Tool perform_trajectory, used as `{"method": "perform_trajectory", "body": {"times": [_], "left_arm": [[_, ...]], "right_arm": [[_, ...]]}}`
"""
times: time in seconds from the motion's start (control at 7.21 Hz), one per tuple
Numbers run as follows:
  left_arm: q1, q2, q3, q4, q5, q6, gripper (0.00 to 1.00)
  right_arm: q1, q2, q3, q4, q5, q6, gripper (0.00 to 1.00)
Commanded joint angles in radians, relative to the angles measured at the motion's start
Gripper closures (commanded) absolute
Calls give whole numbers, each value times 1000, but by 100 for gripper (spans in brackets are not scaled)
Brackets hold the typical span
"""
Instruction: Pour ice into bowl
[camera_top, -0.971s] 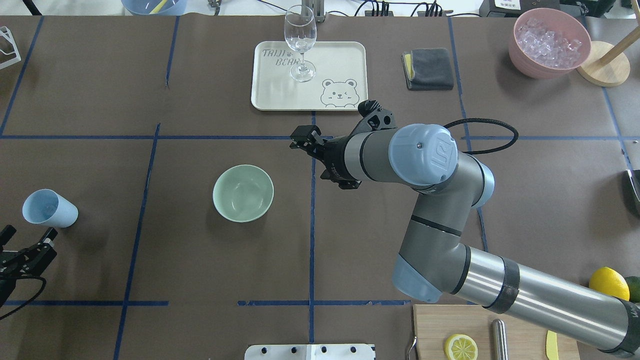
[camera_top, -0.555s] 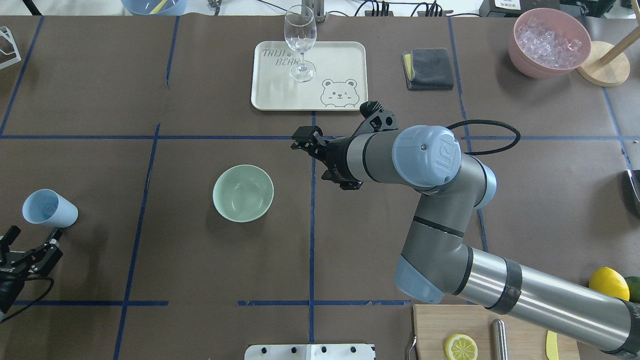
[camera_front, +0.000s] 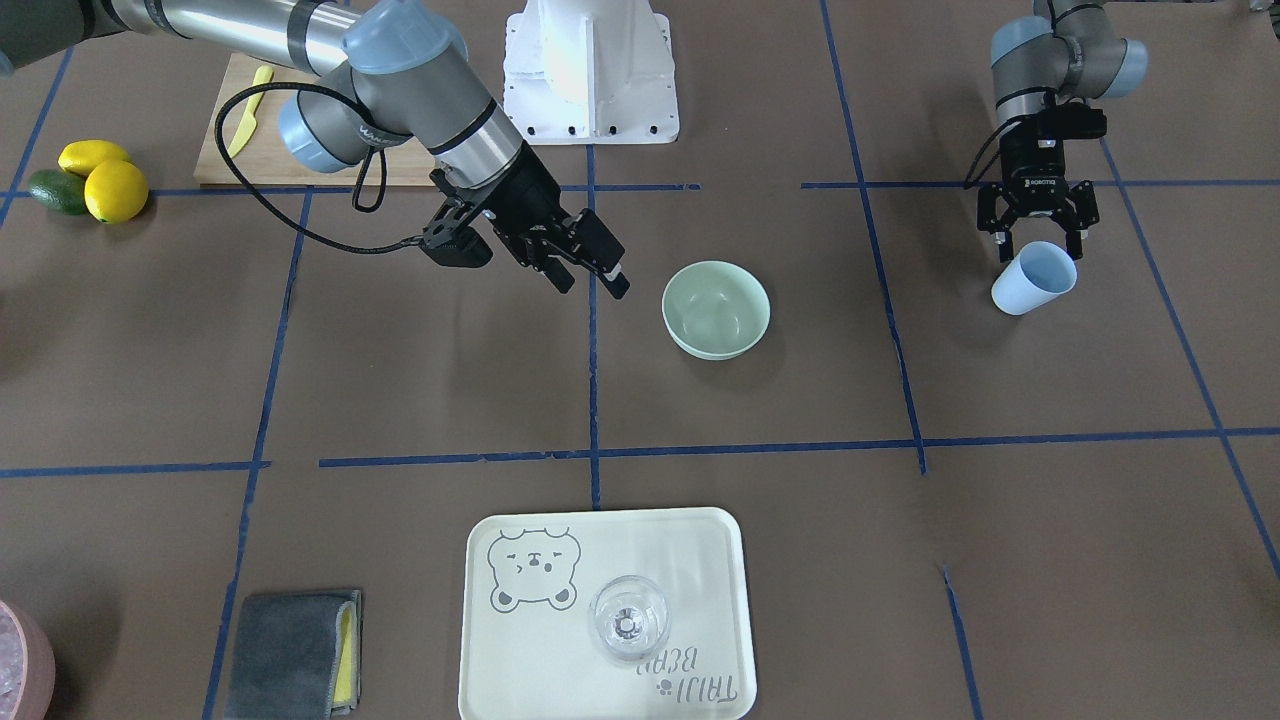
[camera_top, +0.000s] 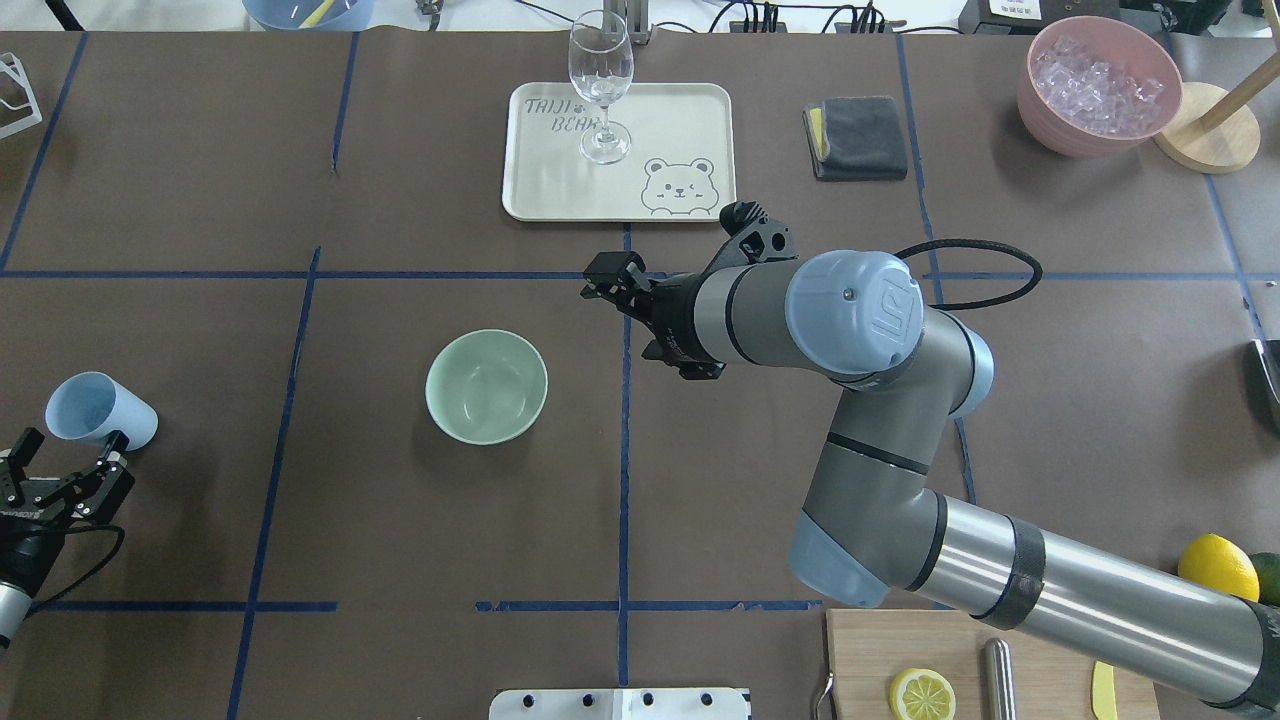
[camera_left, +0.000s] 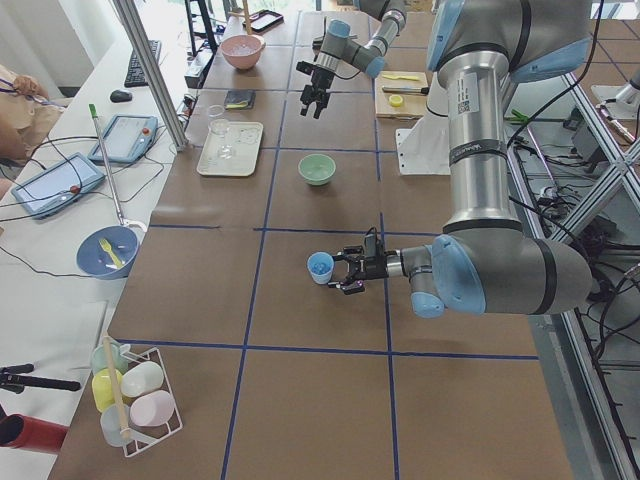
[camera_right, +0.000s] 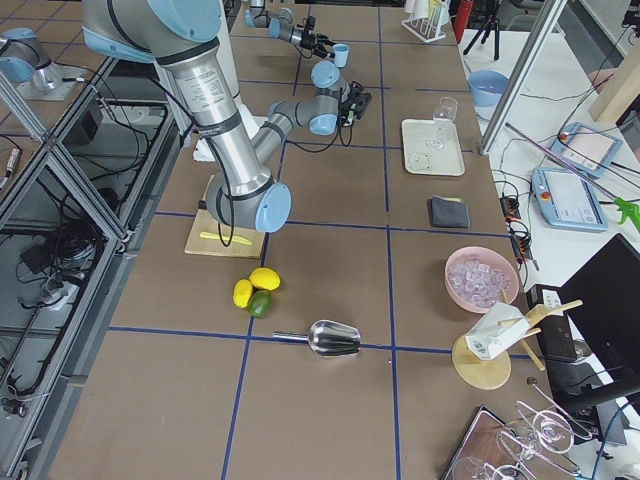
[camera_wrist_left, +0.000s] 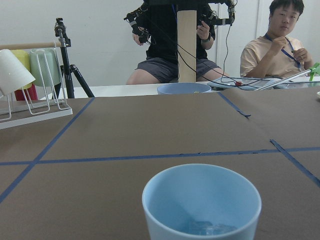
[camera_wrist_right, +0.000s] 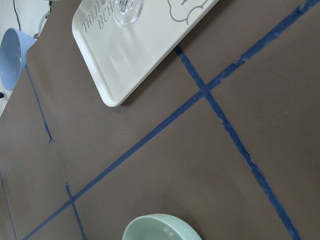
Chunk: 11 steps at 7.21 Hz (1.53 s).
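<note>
The mint-green bowl (camera_top: 486, 386) stands empty mid-table; it also shows in the front view (camera_front: 716, 308) and at the bottom of the right wrist view (camera_wrist_right: 160, 229). A light blue cup (camera_top: 100, 410) stands at the table's left. The left wrist view shows the cup (camera_wrist_left: 201, 202) with a few clear ice cubes (camera_wrist_left: 207, 228) at its bottom. My left gripper (camera_top: 72, 445) is open, its fingers flanking the cup's near side (camera_front: 1040, 250). My right gripper (camera_top: 612, 290) (camera_front: 590, 285) is open and empty, above the table just right of the bowl.
A pink bowl (camera_top: 1098, 85) full of ice stands far right. A cream tray (camera_top: 690, 120) with a wine glass (camera_top: 600, 85) lies behind the bowl, a grey cloth (camera_top: 857, 138) beside it. A cutting board (camera_top: 870, 650) and lemons (camera_top: 1218, 566) lie near right.
My left gripper has moved a little closer to the blue cup, and its open fingers now flank the cup. The right arm has barely moved.
</note>
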Motion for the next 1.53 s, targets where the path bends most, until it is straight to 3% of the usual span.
{"method": "perform_trajectory", "body": {"times": [0.0,1.39], "left_arm": [[-15,-23,16,0,-2,7,1],[-111,-127,117,-1,-63,12,1]], "right_arm": [[0,-1,0,0,0,0,0],[0,6,4,0,-2,5,0]]}}
